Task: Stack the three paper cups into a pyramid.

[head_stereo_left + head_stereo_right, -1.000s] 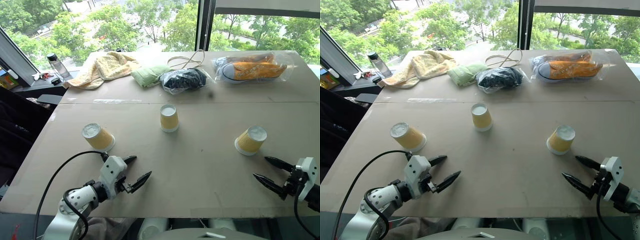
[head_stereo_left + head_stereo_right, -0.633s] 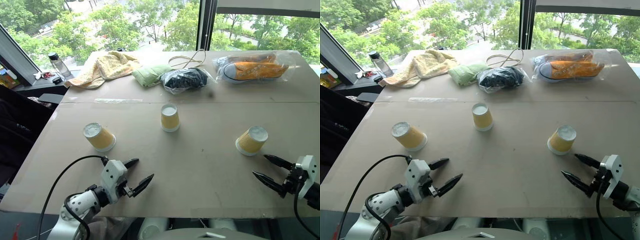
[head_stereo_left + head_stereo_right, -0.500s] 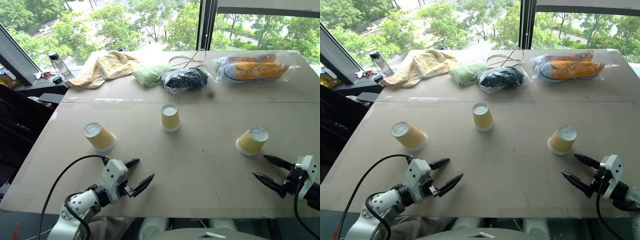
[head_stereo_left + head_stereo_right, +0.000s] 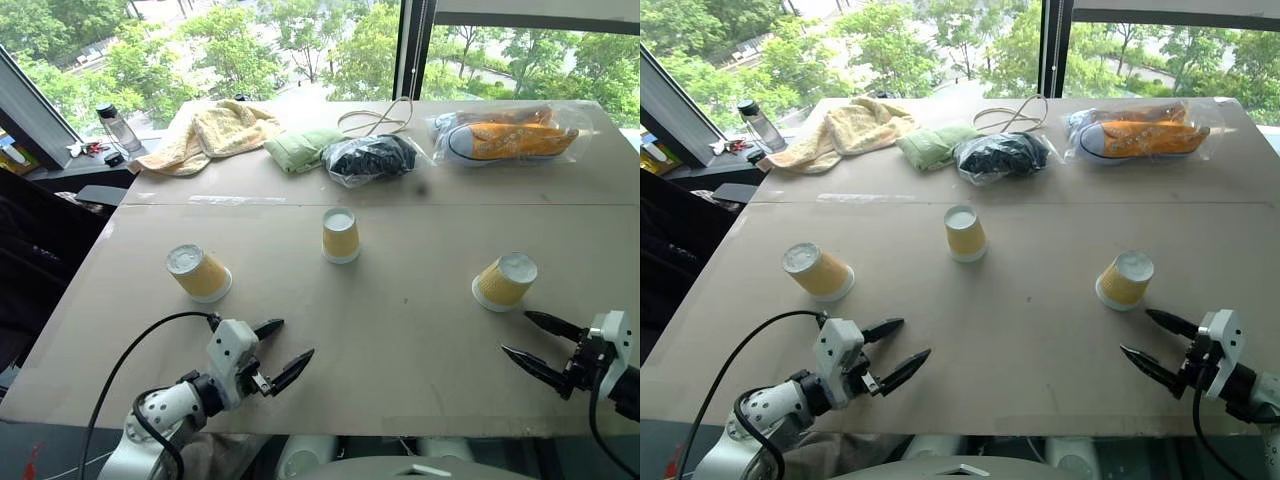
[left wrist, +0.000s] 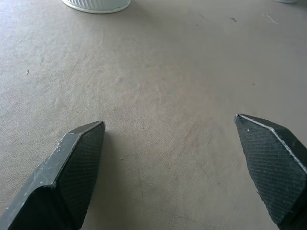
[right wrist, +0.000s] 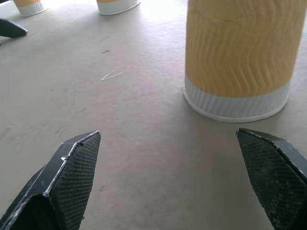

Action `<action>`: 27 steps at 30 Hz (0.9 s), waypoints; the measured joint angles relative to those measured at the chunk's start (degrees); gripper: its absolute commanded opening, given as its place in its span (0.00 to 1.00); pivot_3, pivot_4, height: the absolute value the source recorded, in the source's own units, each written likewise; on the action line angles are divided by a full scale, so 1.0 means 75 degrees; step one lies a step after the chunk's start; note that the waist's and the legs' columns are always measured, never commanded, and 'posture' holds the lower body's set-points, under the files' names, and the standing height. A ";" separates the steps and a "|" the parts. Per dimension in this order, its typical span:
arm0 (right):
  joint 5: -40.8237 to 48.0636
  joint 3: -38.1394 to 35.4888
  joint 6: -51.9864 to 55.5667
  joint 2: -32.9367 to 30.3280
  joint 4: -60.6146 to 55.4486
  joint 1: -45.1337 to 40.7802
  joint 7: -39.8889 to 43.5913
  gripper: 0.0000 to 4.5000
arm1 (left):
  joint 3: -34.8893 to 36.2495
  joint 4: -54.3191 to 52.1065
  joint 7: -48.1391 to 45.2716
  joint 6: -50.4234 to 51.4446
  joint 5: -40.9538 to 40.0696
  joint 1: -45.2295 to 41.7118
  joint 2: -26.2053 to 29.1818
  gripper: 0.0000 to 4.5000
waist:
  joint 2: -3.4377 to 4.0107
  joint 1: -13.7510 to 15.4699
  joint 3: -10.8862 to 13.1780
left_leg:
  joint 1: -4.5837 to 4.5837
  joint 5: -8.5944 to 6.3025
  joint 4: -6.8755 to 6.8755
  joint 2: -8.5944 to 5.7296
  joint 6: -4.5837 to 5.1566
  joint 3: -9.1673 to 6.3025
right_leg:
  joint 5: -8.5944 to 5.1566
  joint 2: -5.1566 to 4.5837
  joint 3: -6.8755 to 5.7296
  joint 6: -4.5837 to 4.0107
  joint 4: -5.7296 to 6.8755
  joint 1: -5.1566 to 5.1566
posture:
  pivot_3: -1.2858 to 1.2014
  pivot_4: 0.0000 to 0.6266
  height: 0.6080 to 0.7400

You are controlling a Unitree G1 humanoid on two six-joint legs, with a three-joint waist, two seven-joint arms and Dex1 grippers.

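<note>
The left gripper [image 4: 280, 349] hangs low over the bare tan tabletop [image 4: 400, 330] with its two black fingers spread wide and nothing between them; the nearest yellow-tan ribbed paper cup [image 4: 198, 273], upside down on its white rim, stands a little ahead of it and to its left. The right gripper [image 4: 526, 342] is just as wide open and empty, with a second such cup [image 4: 504, 280] standing just ahead of its fingertips, apart from them. The third cup [image 4: 340, 235] stands farther off, ahead of and between the two grippers, none of the three stacked.
</note>
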 measured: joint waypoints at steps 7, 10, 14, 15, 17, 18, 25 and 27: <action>0.0461 0.0490 0.0213 -0.0017 -0.1888 0.0657 0.0514 1.00 | 0.0210 -0.0506 0.1101 -0.0836 0.0405 0.0859 -0.1180 0.99 | -0.0085 -0.0030 0.0079 | -0.0014 -0.0001 0.0002 0.0003 -0.0001 -0.0002 | -0.0003 0.0001 -0.0002 0.0008 -0.0004 -0.0008 | 0.52 0.24 1.00; 0.0752 0.0680 0.0391 -0.0017 -0.2642 0.0576 0.0495 1.00 | 0.0632 -0.1110 0.2161 -0.0875 0.0460 0.0861 -0.1926 0.99 | -0.0144 -0.0016 0.0117 | -0.0014 -0.0014 0.0009 0.0005 -0.0025 -0.0002 | -0.0016 -0.0002 -0.0010 0.0034 -0.0002 -0.0006 | 0.52 0.24 1.00; 0.1093 0.0958 0.0758 0.0044 -0.3264 0.0045 0.0156 1.00 | 0.1434 -0.1309 0.3482 -0.0882 0.0869 0.0432 -0.2415 0.99 | -0.0151 0.0038 0.0121 | -0.0013 -0.0008 0.0014 0.0005 -0.0018 -0.0004 | -0.0016 0.0004 -0.0029 0.0036 0.0001 -0.0003 | 0.52 0.24 1.00; 0.1116 0.0985 0.0802 0.0052 -0.3303 -0.0017 0.0109 1.00 | 0.1526 -0.1279 0.3592 -0.0881 0.0887 0.0345 -0.2434 0.99 | -0.0152 0.0062 0.0121 | -0.0014 0.0001 0.0016 0.0004 -0.0002 -0.0004 | -0.0014 0.0006 -0.0032 0.0033 0.0003 -0.0003 | 0.52 0.24 1.00; 0.1146 0.1047 0.0900 0.0058 -0.3332 -0.0162 0.0023 1.00 | 0.1735 -0.1087 0.3822 -0.0881 0.0919 -0.0012 -0.2435 0.99 | -0.0154 0.0136 0.0122 | -0.0016 0.0002 0.0017 0.0003 -0.0001 -0.0004 | 0.0002 0.0010 -0.0033 0.0004 0.0002 -0.0001 | 0.52 0.24 1.00; 0.1149 0.1072 0.0947 0.0059 -0.3334 -0.0210 -0.0014 1.00 | 0.1844 -0.0977 0.3921 -0.0880 0.0924 -0.0142 -0.2436 0.99 | -0.0157 0.0158 0.0123 | -0.0018 0.0002 0.0018 0.0002 -0.0001 -0.0003 | 0.0003 0.0012 -0.0036 0.0003 0.0002 -0.0001 | 0.52 0.24 1.00; 0.1098 0.1138 0.0934 0.0059 -0.3208 -0.0267 0.0066 1.00 | 0.2168 -0.0500 0.4053 -0.1043 0.0927 -0.0542 -0.2425 0.99 | -0.0165 0.0164 0.0124 | -0.0014 0.0002 0.0025 0.0002 -0.0001 -0.0003 | 0.0005 0.0013 -0.0036 0.0000 0.0006 0.0005 | 0.52 0.24 1.00; 0.1098 0.1141 0.0928 0.0084 -0.3156 -0.0275 0.0075 1.00 | 0.2325 -0.0143 0.4057 -0.1106 0.0910 -0.0774 -0.2348 0.99 | -0.0166 0.0162 0.0123 | -0.0009 0.0002 0.0032 0.0003 -0.0001 -0.0004 | 0.0005 0.0014 -0.0037 0.0001 0.0022 0.0005 | 0.52 0.24 1.00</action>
